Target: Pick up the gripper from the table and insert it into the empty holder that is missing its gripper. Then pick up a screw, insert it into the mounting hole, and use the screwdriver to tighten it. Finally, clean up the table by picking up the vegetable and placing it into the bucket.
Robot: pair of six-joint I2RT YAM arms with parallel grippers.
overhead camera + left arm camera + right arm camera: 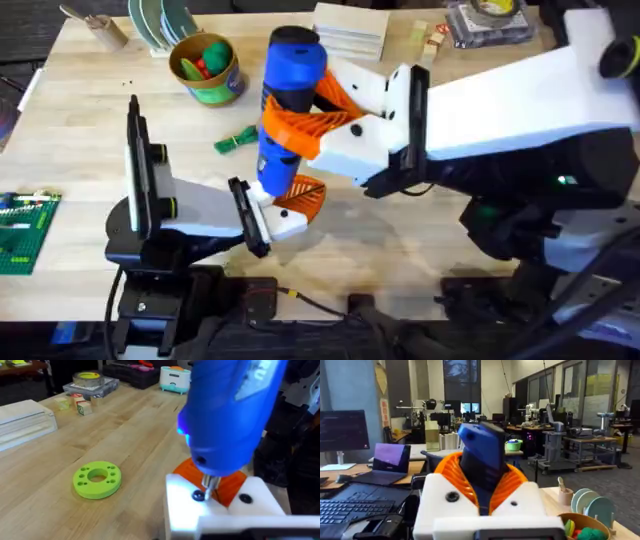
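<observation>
The right gripper (318, 118) clamps the blue screwdriver (288, 100) between its orange ribbed pads (305, 132) and holds it roughly upright over the middle of the table (400, 230). The right wrist view shows the same grasp, the orange pads (512, 482) pressed on both sides of the blue body (482, 462).

The screwdriver's thin metal tip (209, 482) points down onto a dark screw head (198, 495) in a white block (185, 510), with orange plastic (187, 469) just behind the tip. A small blue light (181, 430) glows on the side of the tool. A second dark hole or screw (245, 498) sits beside the first; which it is cannot be told.

The left gripper (285, 205) is low near the middle of the table, directly beneath the screwdriver, its orange pad (303, 197) touching the tool's lower end. Whether its fingers are closed on anything cannot be told.

The dark green vegetable (236, 139) lies on the table just to the left of the screwdriver, apart from both grippers. The bucket (207, 68) stands farther back on the left, with green and red toy pieces inside. A lime-green disc with holes (97, 479) lies flat on the wood near the left gripper. A flat white box (350, 30) rests at the far edge.
</observation>
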